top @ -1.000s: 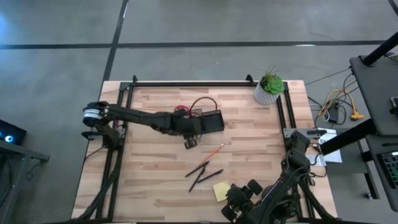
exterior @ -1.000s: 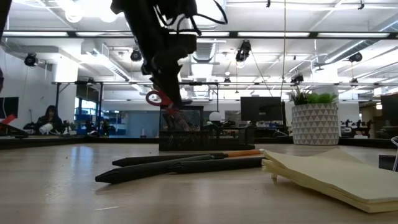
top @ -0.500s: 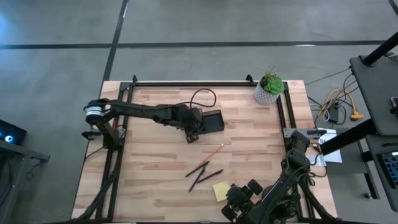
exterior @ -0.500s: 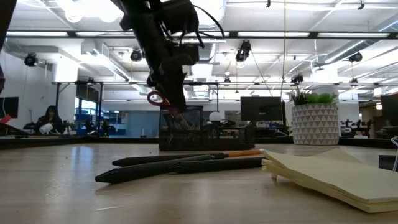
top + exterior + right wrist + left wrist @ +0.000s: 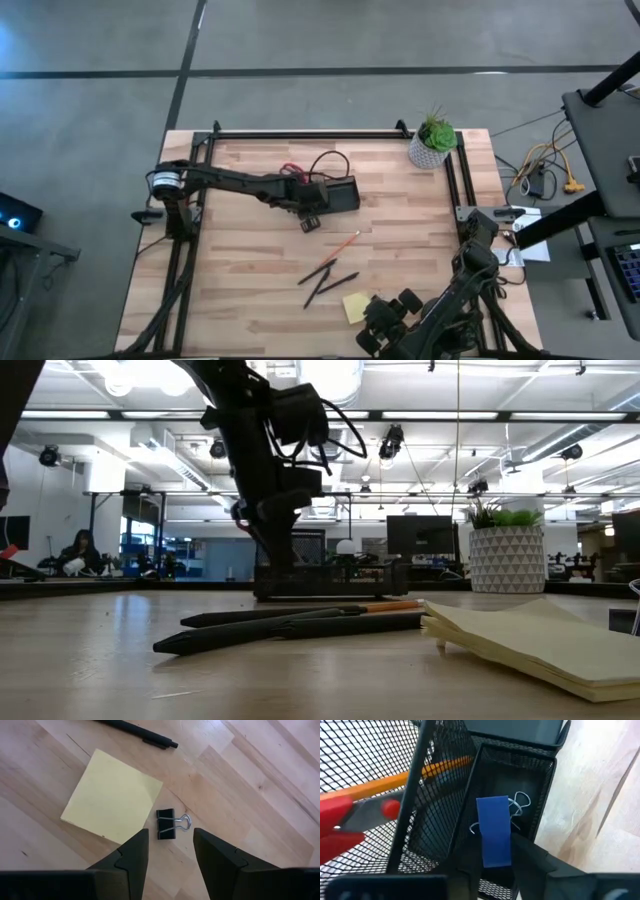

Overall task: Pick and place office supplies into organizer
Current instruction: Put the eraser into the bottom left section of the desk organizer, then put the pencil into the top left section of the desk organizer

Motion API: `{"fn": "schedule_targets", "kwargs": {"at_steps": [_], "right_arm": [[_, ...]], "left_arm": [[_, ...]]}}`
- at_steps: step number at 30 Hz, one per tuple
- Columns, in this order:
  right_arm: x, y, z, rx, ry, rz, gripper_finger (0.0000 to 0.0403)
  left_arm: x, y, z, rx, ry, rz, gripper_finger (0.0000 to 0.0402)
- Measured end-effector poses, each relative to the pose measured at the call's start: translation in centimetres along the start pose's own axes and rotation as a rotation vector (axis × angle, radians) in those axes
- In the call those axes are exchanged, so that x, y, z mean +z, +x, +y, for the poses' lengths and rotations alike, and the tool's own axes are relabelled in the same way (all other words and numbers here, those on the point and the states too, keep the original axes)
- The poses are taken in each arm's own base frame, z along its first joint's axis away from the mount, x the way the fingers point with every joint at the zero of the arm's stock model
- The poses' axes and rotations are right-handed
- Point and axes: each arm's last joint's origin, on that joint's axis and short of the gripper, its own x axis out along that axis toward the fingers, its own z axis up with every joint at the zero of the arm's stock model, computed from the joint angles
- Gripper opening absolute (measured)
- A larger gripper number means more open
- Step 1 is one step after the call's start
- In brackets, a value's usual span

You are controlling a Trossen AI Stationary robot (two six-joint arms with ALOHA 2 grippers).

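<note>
— Where's the left gripper (image 5: pixel 310 205) at?

— Down at the black mesh organizer (image 5: pixel 335 194), near the middle of the table (image 5: pixel 400 250). From its wrist camera a blue binder clip (image 5: pixel 493 831) sits inside a small compartment just past the fingertips (image 5: pixel 540 857). The fingers stand a little apart, and I can't tell whether they touch the clip at all.

— Anything else in the organizer?

— The red-handled scissors (image 5: pixel 350 817) and an orange pencil (image 5: pixel 395 780) show through the mesh in the neighbouring section.

— And the right gripper (image 5: pixel 169 851)?

— It hangs low at the table's near edge, fingers open and holding nothing. A black binder clip (image 5: pixel 172 824) lies on the wood between them, just beside the yellow sticky-note pad (image 5: pixel 112 802).

— What lies loose on the table?

— Three dark pens (image 5: pixel 328 280) crossed near the pad, and another orange pencil (image 5: pixel 345 241) beyond them. The potted plant (image 5: pixel 433 140) stands in the far right corner.
</note>
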Motion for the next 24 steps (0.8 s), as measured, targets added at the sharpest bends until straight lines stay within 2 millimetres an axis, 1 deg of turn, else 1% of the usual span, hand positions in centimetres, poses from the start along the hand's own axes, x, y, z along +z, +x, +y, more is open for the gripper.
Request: {"fn": "schedule_targets", "kwargs": {"at_steps": [5, 9, 13, 17, 19, 22, 24], "right_arm": [[0.0, 0.0, 0.0, 0.000, 0.005, 0.001, 0.0150], [0.0, 0.0, 0.0, 0.000, 0.005, -0.003, 0.0150], [0.0, 0.0, 0.0, 0.000, 0.003, -0.006, 0.0150], [0.0, 0.0, 0.0, 0.000, 0.002, -0.006, 0.0150], [0.0, 0.0, 0.0, 0.001, 0.008, -0.006, 0.0150], [0.0, 0.0, 0.0, 0.002, 0.009, -0.006, 0.0150], [0.0, 0.0, 0.0, 0.002, 0.009, -0.006, 0.0150]], "left_arm": [[0.1, -0.4, -0.4, -0.009, -0.010, -0.013, 0.0129], [0.5, -1.2, -1.0, -0.041, -0.001, -0.021, 0.0149], [1.2, -2.2, -1.7, -0.058, 0.011, -0.051, 0.0153], [2.0, -3.0, -1.9, -0.051, 0.003, -0.083, 0.0153], [2.4, -4.0, -2.3, -0.075, -0.010, -0.095, 0.0153], [2.9, -6.0, -3.6, -0.218, -0.028, -0.117, 0.0153], [2.6, -6.7, -4.6, -0.301, -0.049, -0.094, 0.0153]]}}
